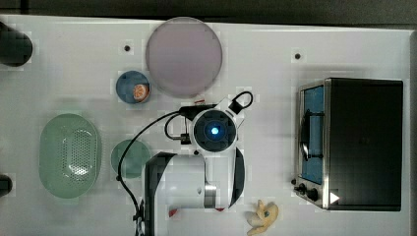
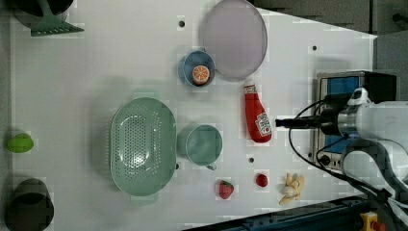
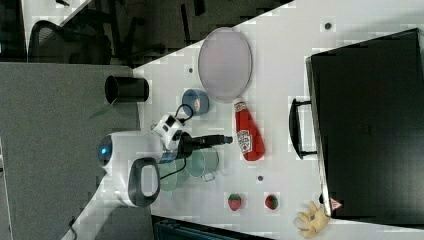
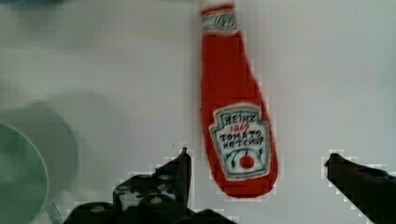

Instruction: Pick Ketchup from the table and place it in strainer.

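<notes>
Early in the task: nothing picked yet, approach to the bottle under way.

Small red fabric toy ketchup bottle with white cap lying flat on the large white tabletop, label up, cap towards the big round grey-lilac plate, just beside the round green cup and apart from it. Black two-fingered gripper spread wide and empty, one finger on either side of the bottle's broad base in the wrist view, hanging above it by the look of it, not touching. Pale green oval perforated plastic strainer empty, on the far side of the cup from the bottle. Left to do, judging from this: lower, close on the body, lift, carry over the cup, release into the strainer.
</notes>
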Motion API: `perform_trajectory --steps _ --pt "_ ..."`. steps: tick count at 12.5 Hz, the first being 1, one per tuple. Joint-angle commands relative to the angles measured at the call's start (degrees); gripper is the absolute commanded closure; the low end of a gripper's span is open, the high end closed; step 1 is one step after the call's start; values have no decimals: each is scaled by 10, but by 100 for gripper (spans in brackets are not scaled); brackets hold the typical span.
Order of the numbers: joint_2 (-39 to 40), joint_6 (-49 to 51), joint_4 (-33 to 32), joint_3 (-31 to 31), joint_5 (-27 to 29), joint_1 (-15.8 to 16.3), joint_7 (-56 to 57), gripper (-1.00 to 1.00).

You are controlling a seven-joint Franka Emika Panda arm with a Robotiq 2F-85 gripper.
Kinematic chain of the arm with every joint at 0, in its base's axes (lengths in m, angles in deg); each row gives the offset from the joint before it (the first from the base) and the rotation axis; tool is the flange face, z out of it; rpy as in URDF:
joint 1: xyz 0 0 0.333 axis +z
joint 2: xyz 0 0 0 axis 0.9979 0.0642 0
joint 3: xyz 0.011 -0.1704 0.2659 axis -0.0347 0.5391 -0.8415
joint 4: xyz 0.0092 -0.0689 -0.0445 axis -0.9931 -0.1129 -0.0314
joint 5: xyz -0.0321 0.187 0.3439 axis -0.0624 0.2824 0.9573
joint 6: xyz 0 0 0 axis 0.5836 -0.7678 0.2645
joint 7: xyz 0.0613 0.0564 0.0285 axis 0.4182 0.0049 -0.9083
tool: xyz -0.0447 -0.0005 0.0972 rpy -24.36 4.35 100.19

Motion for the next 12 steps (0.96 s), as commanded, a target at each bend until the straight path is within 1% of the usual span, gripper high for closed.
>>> perform_trajectory --steps 1,3,4,5,10,11,12 --pt "55 -39 -7 2 -5 -2 42 -100" --pt "91 -96 -6 3 -48 -3 42 -100" --pt "108 -124 -6 3 -59 -3 42 -100" --pt "122 -140 -6 2 -59 -3 42 -100" --pt "168 -153 5 1 -59 -2 37 -100" --pt "174 -154 6 1 -59 -2 37 -92" --pt "179 -164 7 2 -59 -2 36 -69"
